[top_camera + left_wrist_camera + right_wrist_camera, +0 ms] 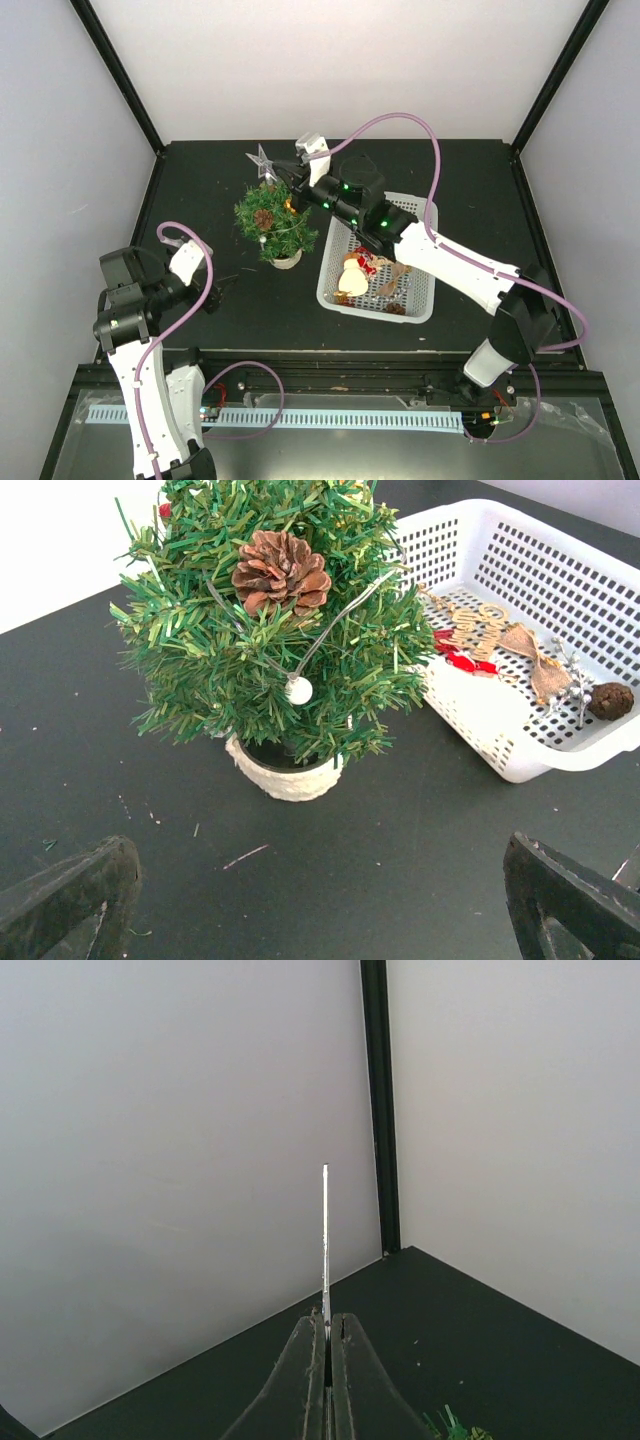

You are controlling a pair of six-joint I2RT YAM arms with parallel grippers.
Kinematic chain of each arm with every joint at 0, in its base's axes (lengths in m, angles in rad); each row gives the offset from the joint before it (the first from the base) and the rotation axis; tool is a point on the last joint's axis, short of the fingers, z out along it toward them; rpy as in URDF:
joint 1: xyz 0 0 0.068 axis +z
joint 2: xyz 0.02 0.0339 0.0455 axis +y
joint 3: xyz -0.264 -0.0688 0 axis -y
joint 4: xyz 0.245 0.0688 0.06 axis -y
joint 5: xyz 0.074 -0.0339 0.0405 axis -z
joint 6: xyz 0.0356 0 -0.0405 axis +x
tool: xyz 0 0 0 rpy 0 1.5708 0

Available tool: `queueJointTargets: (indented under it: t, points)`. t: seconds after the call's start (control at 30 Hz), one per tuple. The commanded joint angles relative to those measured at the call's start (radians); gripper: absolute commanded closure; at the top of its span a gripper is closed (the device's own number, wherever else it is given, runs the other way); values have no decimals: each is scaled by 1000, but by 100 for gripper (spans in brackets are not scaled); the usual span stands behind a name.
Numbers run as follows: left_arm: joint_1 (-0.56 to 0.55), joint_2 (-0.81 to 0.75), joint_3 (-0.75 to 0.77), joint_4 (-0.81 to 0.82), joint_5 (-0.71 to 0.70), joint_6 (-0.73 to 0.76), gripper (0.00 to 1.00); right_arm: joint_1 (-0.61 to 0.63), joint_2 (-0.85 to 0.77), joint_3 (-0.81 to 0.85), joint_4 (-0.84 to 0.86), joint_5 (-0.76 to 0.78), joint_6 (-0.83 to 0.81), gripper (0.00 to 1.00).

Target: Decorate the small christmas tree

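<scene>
The tabletop (200, 190) is matte black, closed in by pale walls at 9, 12 and 3 o'clock. Two things stand directly on it. The small christmas tree (275, 222) sits upright at about 10 o'clock from the middle, on its round white pot (287, 262). A white slotted basket (326, 275) lies at the tree's 3 o'clock, just beside it, with a strip of bare black between pot and basket wall. Pale flecks and a short sliver (245, 856) dot the surface at the pot's 9 o'clock.

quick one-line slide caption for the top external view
Right gripper holds a silver star near the top of the small christmas tree; left gripper open, white basket of ornaments alongside.
</scene>
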Motion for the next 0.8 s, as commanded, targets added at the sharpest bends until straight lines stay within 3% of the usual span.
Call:
queueJointTargets:
  t: [0.0,0.77]
  points:
    - [0,-9,-3,16,-1,-11,1,5,-8,-3,96,11,-11,99]
    - [0,-3,4,9,-10,-11,1,5,40,4,125,-8,27,99]
